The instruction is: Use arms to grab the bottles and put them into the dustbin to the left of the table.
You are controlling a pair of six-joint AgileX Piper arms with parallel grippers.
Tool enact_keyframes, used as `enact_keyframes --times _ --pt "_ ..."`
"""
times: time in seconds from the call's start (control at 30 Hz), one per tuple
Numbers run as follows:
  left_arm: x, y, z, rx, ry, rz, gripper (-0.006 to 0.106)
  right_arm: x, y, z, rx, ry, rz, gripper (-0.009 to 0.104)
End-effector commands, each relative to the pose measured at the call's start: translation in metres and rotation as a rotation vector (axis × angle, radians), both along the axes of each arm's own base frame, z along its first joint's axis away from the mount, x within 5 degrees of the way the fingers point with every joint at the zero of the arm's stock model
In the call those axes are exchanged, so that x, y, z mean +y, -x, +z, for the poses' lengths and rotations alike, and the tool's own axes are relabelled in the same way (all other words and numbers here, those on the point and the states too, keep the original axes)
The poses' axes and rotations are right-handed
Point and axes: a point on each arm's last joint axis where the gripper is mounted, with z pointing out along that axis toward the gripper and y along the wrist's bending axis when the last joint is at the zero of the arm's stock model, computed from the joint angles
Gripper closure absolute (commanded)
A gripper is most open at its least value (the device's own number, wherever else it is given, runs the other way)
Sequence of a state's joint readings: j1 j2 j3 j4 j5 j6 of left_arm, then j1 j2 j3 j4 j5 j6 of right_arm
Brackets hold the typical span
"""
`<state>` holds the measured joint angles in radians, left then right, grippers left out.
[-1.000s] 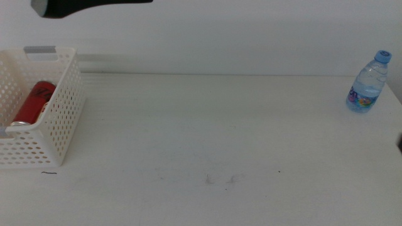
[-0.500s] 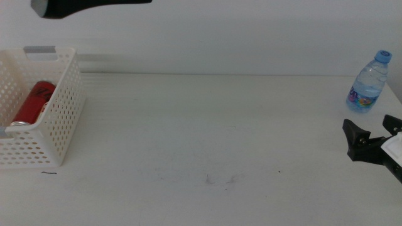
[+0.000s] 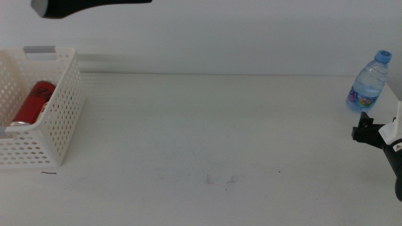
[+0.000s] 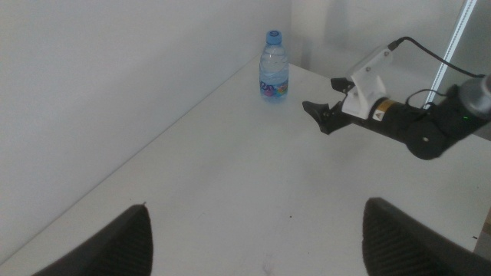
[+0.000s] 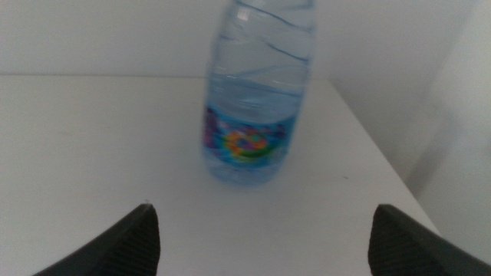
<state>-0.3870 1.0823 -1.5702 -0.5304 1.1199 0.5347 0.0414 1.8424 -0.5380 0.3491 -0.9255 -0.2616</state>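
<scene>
Middle view is showing the right gripper [image 3: 364, 127] coming in at the 3 o'clock edge of the white table [image 3: 207, 125], with the small water bottle [image 3: 368, 83] standing just beyond it toward 12 o'clock, near but apart. Its long axis is running upright, blue cap on top. The dustbin [image 3: 59, 119] is sitting at 9 o'clock, well apart, with a red can [image 3: 32, 103] lying inside it, its silver end toward 6 o'clock. The dark shape at 11 o'clock is probably the left arm [image 3: 81, 6]; it is far from the bottle, so the right arm is the nearer one.

Left wrist view is looking across the table from afar: the left gripper [image 4: 253, 238] is hanging open and empty, jaws spread wide. Bottle and right gripper are both showing far off, the gripper's tips pointing toward the bottle's base.

Right wrist view is facing the water bottle squarely, its label centred between the spread jaws, which are holding nothing. A straight advance looks like what the grasp is calling for.
</scene>
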Motion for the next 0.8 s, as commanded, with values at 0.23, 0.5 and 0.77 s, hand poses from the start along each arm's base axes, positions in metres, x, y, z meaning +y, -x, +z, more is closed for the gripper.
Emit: enact_keyframes --times 0.23,0.5,0.77 --pt "0.000 0.000 0.001 0.000 0.013 0.008 0.007 -0.016 -0.037 -0.025 -0.047 0.007 -0.070 0.014" --pt "0.000 0.000 0.001 0.000 0.013 0.008 0.007 -0.013 -0.076 -0.026 -0.120 0.017 -0.035 0.014" --pt "0.000 0.000 0.001 0.000 0.013 0.008 0.007 -0.017 -0.104 -0.039 -0.130 0.014 -0.076 0.014"
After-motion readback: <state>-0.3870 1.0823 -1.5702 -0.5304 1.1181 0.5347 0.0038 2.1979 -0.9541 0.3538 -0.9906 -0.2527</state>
